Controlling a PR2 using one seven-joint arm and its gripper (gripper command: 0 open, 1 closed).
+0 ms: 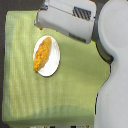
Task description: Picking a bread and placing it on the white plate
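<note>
The bread [41, 52], a golden-orange bumpy loaf with tapered ends, lies lengthwise on the white plate [51, 64], which sits on the green cloth toward the exterior view's left. A bulky white and grey part of my arm [65, 19] hangs over the cloth just above and to the right of the plate. No fingers show on it, so the gripper's state is hidden.
A yellow-green tablecloth [75, 85] covers the table. The robot's large white body [112, 65] fills the exterior view's right side. Dark floor [2, 60] runs along the left edge.
</note>
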